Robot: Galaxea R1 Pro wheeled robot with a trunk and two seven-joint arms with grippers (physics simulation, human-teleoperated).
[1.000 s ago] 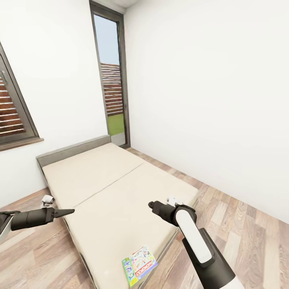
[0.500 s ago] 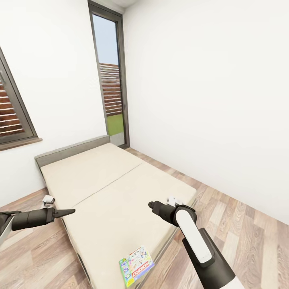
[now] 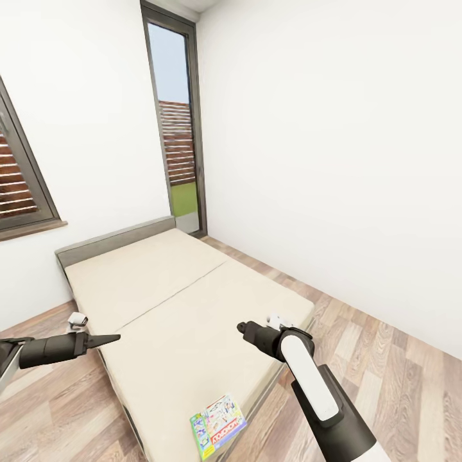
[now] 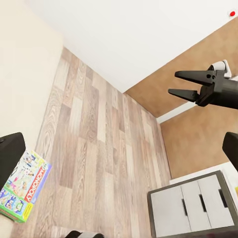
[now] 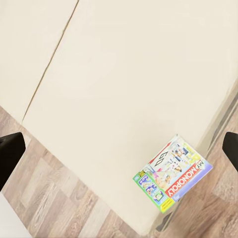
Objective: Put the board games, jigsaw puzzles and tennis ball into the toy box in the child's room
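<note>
One board game (image 3: pixel 218 425) lies flat at the near corner of the bed (image 3: pixel 167 301), at about six o'clock in the head view, its edge close to the mattress edge; its red band is readable from the right wrist (image 5: pixel 172 179) and it also shows from the left wrist (image 4: pixel 24 184). Beyond it, at four o'clock, the right tool (image 3: pixel 242 328) hangs over the mattress; its fingers are apart. At eight o'clock the left tool (image 3: pixel 106 337) is open, holding nothing. Both arms are held raised and level, probably to clear the bed while the robot stands still. Farther off, at eleven o'clock, stands the headboard (image 3: pixel 115 240), then the tall window (image 3: pixel 176 128).
</note>
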